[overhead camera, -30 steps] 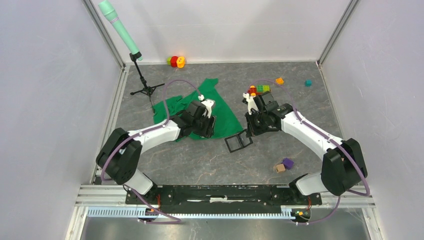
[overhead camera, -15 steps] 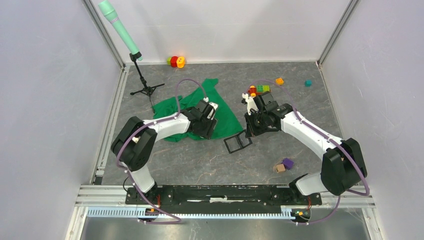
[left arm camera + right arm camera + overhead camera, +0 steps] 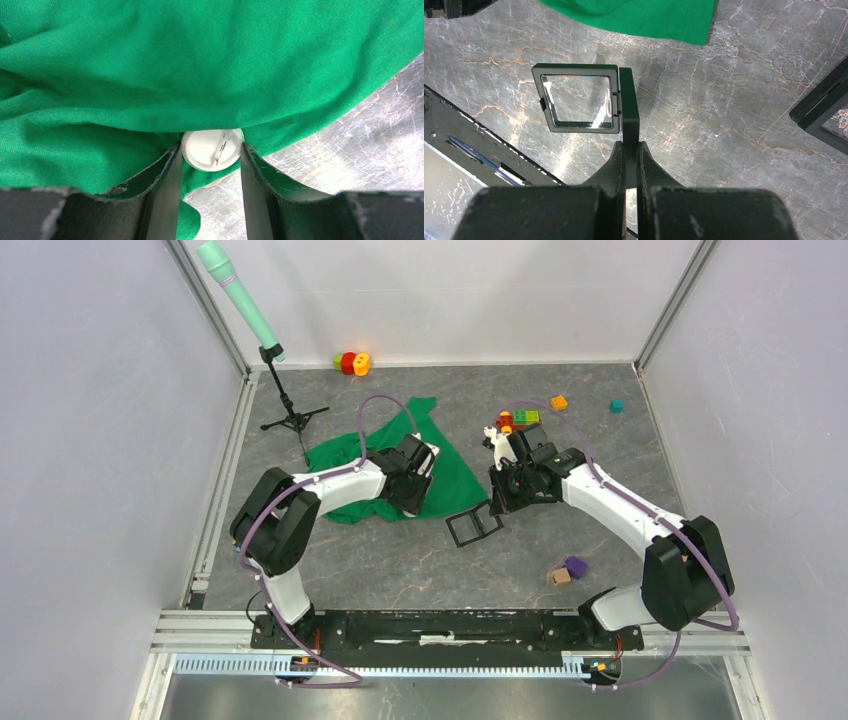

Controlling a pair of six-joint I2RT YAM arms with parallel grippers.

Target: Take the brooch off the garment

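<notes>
Seen from above, the garment (image 3: 455,480) lies crumpled left of the table's (image 3: 400,560) centre. The left gripper (image 3: 416,502) is down on its near-right edge, and the right gripper (image 3: 498,504) meets the black frame (image 3: 474,528) just beside that edge. The left wrist camera shows the brooch (image 3: 212,150), a pale round disc with its pin showing, at the cloth's hem and pinched between the left fingertips. In the right wrist camera, the right fingers are clamped tight on the frame's upright half.
</notes>
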